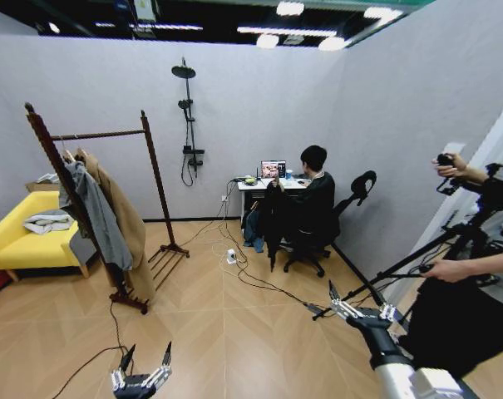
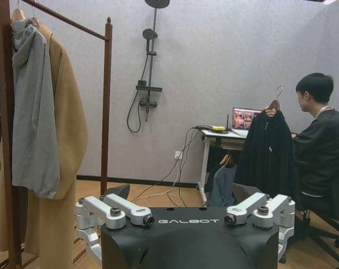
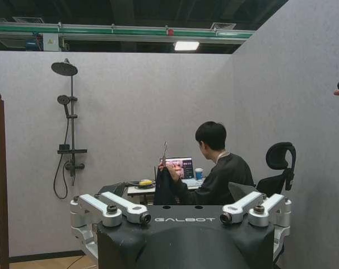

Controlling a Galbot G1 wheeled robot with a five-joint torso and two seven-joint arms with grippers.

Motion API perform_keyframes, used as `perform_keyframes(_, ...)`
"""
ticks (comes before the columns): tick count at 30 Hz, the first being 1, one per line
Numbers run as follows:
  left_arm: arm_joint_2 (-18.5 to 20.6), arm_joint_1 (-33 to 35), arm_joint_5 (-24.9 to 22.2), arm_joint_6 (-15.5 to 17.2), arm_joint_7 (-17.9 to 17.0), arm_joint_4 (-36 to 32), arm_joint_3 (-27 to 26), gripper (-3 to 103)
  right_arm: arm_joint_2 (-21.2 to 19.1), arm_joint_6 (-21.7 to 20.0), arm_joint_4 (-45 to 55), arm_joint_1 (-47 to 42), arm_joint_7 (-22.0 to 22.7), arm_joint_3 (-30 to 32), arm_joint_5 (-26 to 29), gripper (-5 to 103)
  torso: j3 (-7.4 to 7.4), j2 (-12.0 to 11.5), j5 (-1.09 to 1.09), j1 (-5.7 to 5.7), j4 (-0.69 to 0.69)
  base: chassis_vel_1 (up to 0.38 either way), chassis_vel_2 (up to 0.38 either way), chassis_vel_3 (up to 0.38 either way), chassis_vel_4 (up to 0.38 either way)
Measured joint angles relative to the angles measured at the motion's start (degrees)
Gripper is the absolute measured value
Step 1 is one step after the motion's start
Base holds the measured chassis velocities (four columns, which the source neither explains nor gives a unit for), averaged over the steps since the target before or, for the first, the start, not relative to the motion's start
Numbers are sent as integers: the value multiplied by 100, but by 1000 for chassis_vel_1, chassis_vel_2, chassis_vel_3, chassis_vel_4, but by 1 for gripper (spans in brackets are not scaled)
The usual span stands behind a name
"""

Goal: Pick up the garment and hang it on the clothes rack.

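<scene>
We found the garment (image 2: 266, 148) hanging upright from a seated person's hand beside the desk (image 1: 255, 184), well ahead of both grippers. Left gripper (image 1: 140, 371) and right gripper (image 1: 357, 307) had fingers spread, empty; right nearer.

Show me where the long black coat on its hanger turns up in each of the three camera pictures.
Head view: the black coat hangs at the far desk, held up by the seated person.
Left wrist view: the coat hangs from the person's raised hand, in front of the laptop.
Right wrist view: the coat shows as a dark strip under a metal hook, beside the laptop.
Shared landmark: the wall shower rail.
</scene>
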Motion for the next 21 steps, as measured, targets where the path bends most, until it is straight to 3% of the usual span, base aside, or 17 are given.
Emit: perform_keyframes(21, 0, 0, 0, 0, 0, 0, 0, 100, -115, -192, 14, 111, 68, 69, 158, 100, 0, 1, 0, -2, -1, -5, 4, 8, -5)
